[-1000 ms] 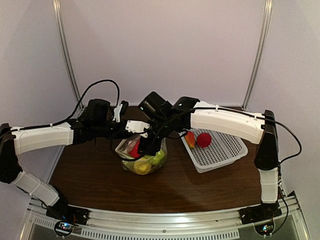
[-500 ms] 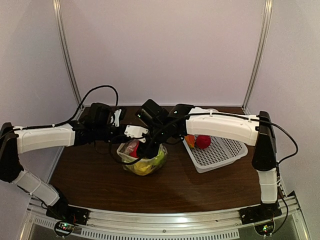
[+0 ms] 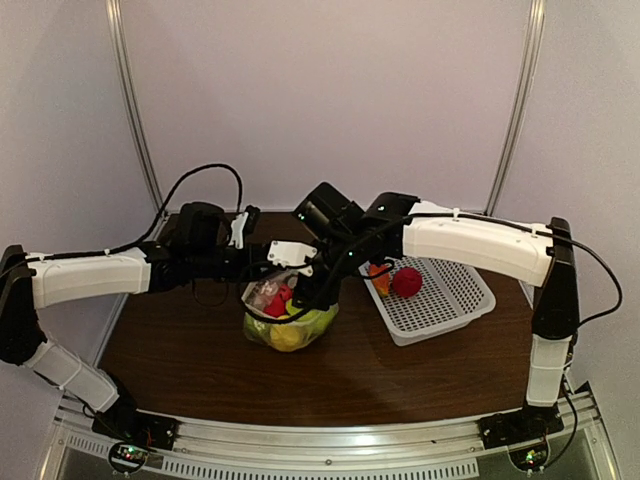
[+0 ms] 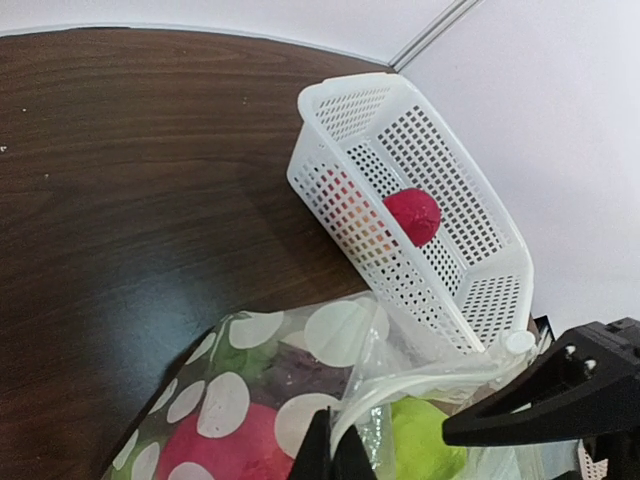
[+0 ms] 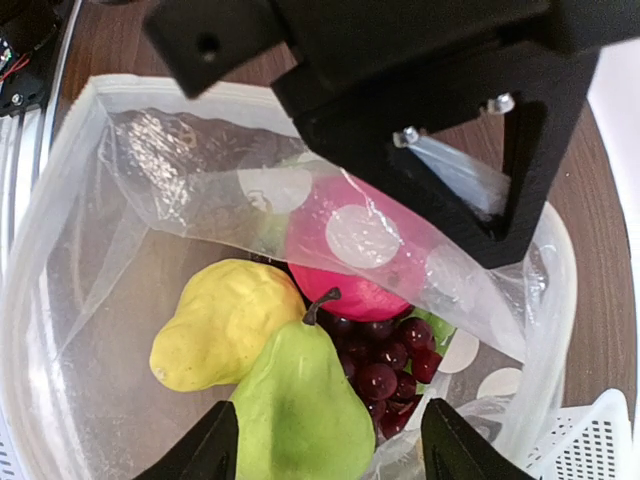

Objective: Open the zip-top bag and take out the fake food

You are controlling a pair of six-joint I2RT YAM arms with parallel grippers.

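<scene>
We see right gripper partly open inside the zip-top bag, straddling the green pear, seemingly lengthwise between its fingers; left gripper pinches the bag's rim.

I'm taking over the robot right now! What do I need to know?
Left pincer: shut on the zip-top bag rim, holding the mouth open.
Right pincer: open at the mouth, fingers either side of the green pear.
Done: bag open; red fruit and orange fruit in the white basket.
To do: take out green pear, yellow pear, pink fruit, grapes.
</scene>
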